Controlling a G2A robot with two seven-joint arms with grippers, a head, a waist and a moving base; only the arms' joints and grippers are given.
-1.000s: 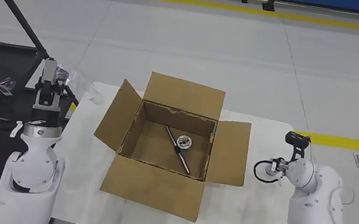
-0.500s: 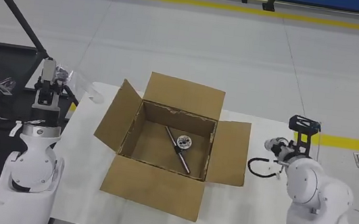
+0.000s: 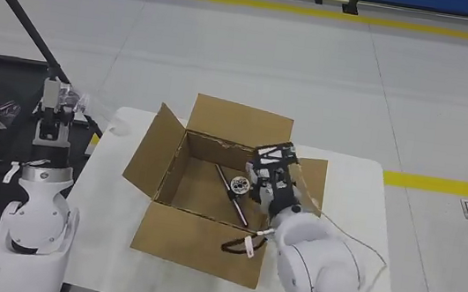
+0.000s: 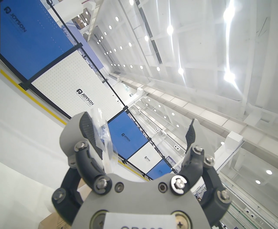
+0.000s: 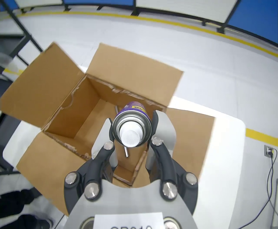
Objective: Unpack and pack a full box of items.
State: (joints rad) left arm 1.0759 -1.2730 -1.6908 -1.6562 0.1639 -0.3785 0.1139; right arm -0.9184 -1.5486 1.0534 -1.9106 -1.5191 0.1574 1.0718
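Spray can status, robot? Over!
Right gripper shut on spray can, above open box. Left gripper open, clear plastic stuck to it. Metal rod lies on box floor.

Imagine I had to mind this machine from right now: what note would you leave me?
Right gripper: fingers shut on a purple spray can, held over the open cardboard box.
Left gripper: fingers open, pointing up, out past the table edge, with clear plastic wrap clinging to one finger.
In the box: a metal rod and a small round item on the bottom.
Done: those two items lie in the box.
Left: probably lower the can in and let go, then deal with the wrap.
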